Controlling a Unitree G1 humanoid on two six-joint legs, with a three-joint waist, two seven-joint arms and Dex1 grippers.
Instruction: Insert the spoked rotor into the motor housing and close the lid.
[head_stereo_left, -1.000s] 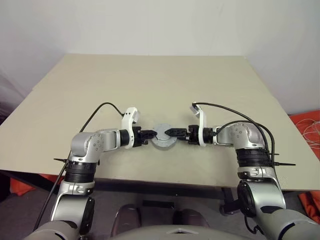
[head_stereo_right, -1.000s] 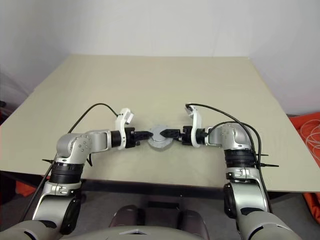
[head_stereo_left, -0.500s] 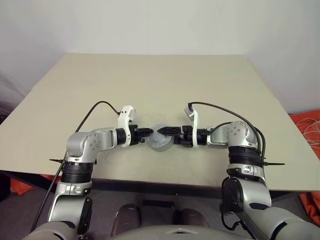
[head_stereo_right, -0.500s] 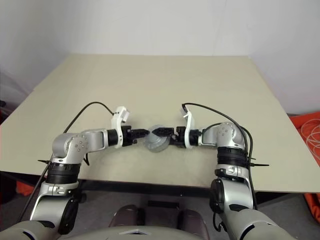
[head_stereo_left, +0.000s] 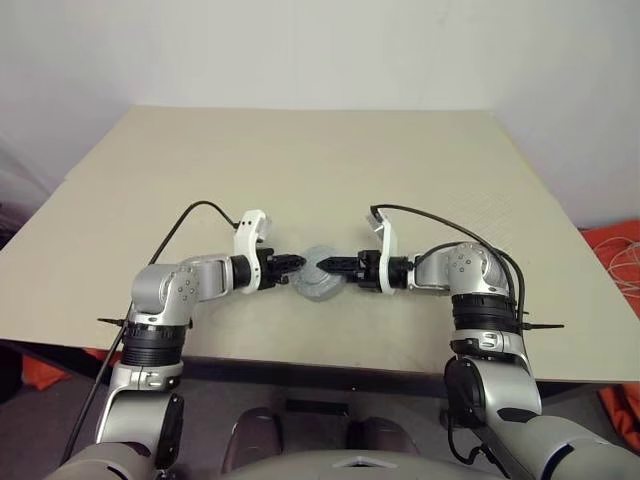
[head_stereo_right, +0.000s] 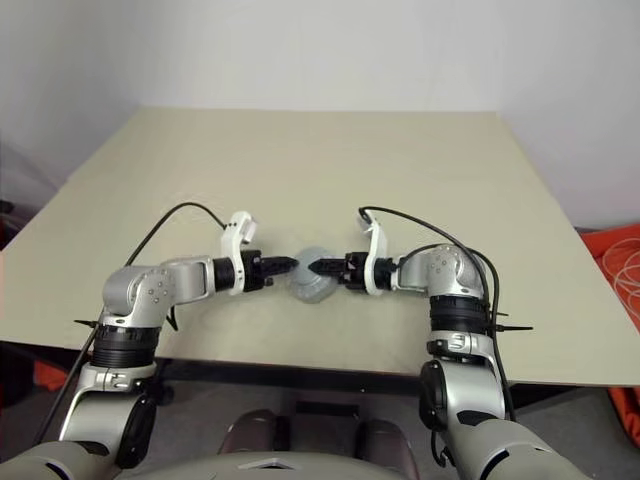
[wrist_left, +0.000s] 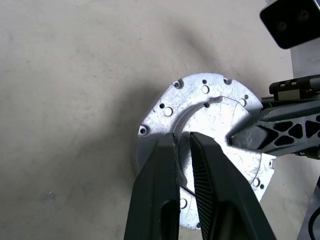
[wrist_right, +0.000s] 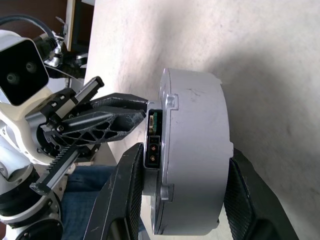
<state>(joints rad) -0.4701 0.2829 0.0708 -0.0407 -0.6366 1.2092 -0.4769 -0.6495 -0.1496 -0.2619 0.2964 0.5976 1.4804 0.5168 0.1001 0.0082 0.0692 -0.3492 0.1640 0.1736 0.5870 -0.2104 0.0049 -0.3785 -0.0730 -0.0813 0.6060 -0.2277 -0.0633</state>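
The surface (head_stereo_left: 300, 170) carries little; the motor housing (head_stereo_left: 322, 276) sits near its front edge, between the two arms. It is a round puck with no long axis, and whether it lies flat or tilts off the surface I cannot tell. The right gripper (wrist_right: 180, 175) straddles its thickness, jaws alongside both faces. The left gripper (wrist_left: 182, 165) has its jaws nearly shut on nothing, tips at the housing's face. Uneven squeezing could twist the puck out of the right gripper, I judge.
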